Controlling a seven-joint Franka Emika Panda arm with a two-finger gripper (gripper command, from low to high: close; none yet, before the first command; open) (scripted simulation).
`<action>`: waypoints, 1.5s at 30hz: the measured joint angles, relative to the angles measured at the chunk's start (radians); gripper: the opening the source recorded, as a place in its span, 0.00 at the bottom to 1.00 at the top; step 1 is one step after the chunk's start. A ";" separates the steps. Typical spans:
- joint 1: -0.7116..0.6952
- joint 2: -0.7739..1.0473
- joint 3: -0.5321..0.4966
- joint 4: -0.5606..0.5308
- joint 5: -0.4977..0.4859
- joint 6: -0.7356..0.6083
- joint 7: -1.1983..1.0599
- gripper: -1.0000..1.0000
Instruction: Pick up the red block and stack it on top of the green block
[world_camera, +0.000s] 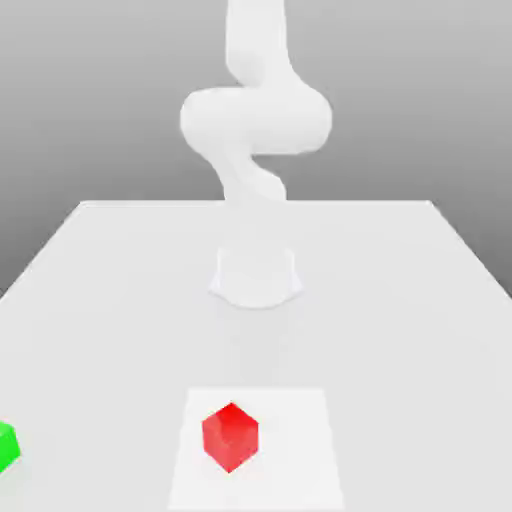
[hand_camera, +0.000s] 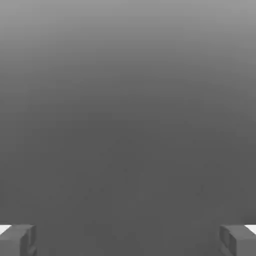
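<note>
Between its two widely parted fingers, the Panda's gripper (hand_camera: 128, 241) holds nothing; it stands fully open, touching neither block. Outward from it, the white arm (world_camera: 256, 120) rises from its base (world_camera: 256, 278) on the pale table (world_camera: 400, 330). Well apart from that base, the red block (world_camera: 230, 437) sits on a white square panel (world_camera: 295, 450), nothing on top of it. Toward the exterior view's left, the green block (world_camera: 6, 447) is cut off by the frame edge, as is the arm's upper part.
</note>
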 joint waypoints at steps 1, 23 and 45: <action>0.010 0.039 -0.013 -0.017 -0.002 0.020 -0.036 0.50; 0.087 0.841 -0.145 -0.321 0.078 0.449 -0.807 0.50; -0.022 0.856 -0.222 -0.210 0.100 0.333 -0.652 0.00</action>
